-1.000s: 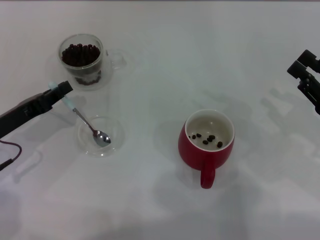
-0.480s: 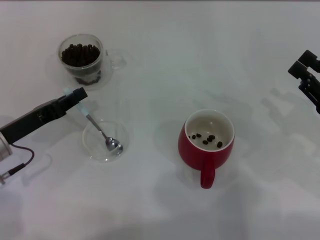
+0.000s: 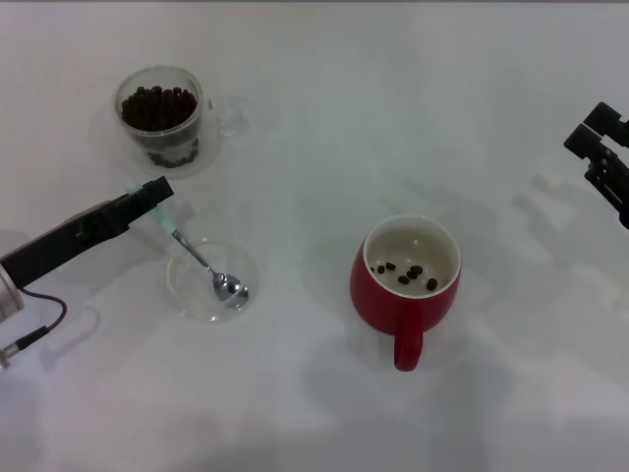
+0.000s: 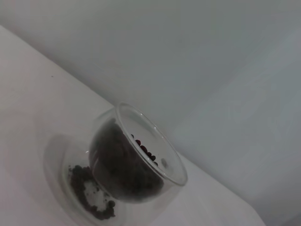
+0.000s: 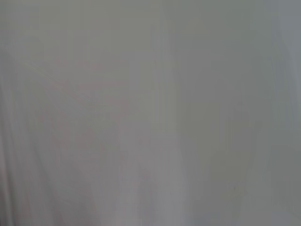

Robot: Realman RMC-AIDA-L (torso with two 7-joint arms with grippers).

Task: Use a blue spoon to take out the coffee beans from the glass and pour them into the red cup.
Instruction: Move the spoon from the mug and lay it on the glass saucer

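The glass (image 3: pixel 160 113) stands at the far left of the table, filled with dark coffee beans (image 3: pixel 157 106); the left wrist view shows the glass (image 4: pixel 136 157) close up with its beans (image 4: pixel 123 165). My left gripper (image 3: pixel 155 197) is opening around the pale handle of the blue spoon (image 3: pixel 197 256), just in front of the glass. The spoon's metal bowl rests in a flat clear dish (image 3: pixel 210 280). The red cup (image 3: pixel 407 278) sits at centre right, handle toward me, with several beans (image 3: pixel 405 272) on its white bottom. My right gripper (image 3: pixel 601 152) is parked at the right edge.
White tabletop (image 3: pixel 324 118) surrounds the vessels. A thin cable (image 3: pixel 34 315) hangs from the left arm near the left edge. The right wrist view shows only a plain grey surface.
My left gripper has moved right and toward me with the spoon; the spoon's bowl and the clear dish under it have shifted right. The right arm has not moved.
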